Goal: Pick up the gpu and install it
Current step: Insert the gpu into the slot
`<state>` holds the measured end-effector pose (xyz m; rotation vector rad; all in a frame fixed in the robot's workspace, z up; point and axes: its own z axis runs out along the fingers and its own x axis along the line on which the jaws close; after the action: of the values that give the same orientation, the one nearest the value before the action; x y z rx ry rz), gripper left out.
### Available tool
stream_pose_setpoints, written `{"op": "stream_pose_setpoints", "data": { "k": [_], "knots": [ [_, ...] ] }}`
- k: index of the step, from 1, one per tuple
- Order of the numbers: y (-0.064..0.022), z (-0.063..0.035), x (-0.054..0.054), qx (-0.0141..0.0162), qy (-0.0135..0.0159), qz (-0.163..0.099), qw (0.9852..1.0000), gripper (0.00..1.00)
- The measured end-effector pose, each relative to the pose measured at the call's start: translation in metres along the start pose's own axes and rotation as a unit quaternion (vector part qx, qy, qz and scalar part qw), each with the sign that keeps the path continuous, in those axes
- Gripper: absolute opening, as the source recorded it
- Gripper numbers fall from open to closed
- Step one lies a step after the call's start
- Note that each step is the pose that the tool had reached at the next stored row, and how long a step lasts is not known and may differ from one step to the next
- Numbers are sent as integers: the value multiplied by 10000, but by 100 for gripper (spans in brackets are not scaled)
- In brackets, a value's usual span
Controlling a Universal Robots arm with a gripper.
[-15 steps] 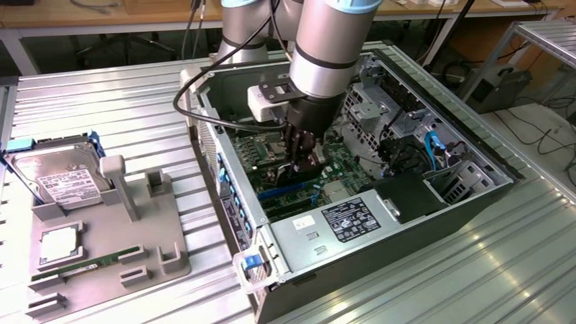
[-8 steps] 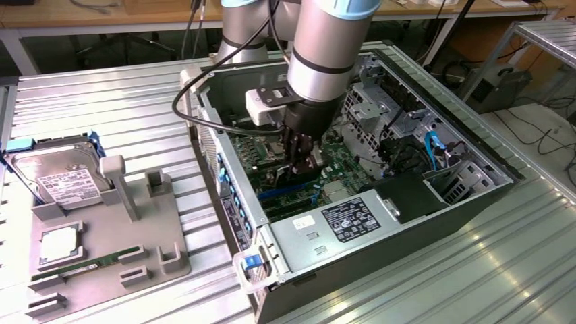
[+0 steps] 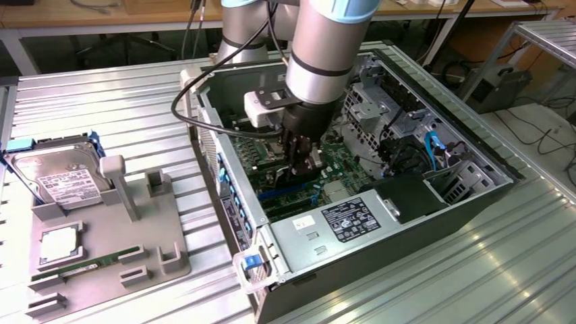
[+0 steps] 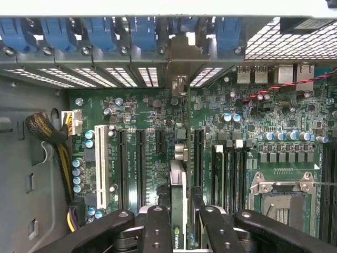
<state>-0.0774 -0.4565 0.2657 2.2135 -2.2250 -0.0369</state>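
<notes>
My gripper [image 3: 304, 165] reaches down inside the open computer case [image 3: 432, 223], over the green motherboard [image 3: 347, 169]. It is shut on the gpu [image 4: 178, 179], a thin dark card seen edge-on between the two black fingers [image 4: 157, 226]. The card runs from the fingers toward the case's rear slot openings, and its metal bracket end [image 4: 179, 87] lies close to them. It stands over the row of black expansion slots [image 4: 122, 168], beside a white slot [image 4: 101, 163]. Whether its edge sits in a slot, I cannot tell. In the exterior view the gpu [image 3: 286, 181] shows as a dark strip under the gripper.
A grey fixture tray [image 3: 158, 250] at the exterior view's left holds a silver hard drive [image 3: 59, 179], a processor [image 3: 61, 244] and a green memory stick [image 3: 90, 264]. Inside the case are the power supply [image 3: 347, 219], the processor socket [image 4: 281, 195], a yellow-black cable bundle [image 4: 52, 132] and blue slot latches [image 4: 100, 31].
</notes>
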Motion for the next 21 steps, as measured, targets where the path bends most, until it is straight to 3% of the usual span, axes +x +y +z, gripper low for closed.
{"op": "stream_pose_setpoints", "data": {
  "k": [9, 16, 21],
  "knots": [
    [2, 20, 0, -16, -2, 0, 10000, 26],
    [-25, -20, -1, -39, -2, 8, 10000, 26],
    [-26, 14, 0, -49, 20, 40, 10000, 26]
  ]
}}
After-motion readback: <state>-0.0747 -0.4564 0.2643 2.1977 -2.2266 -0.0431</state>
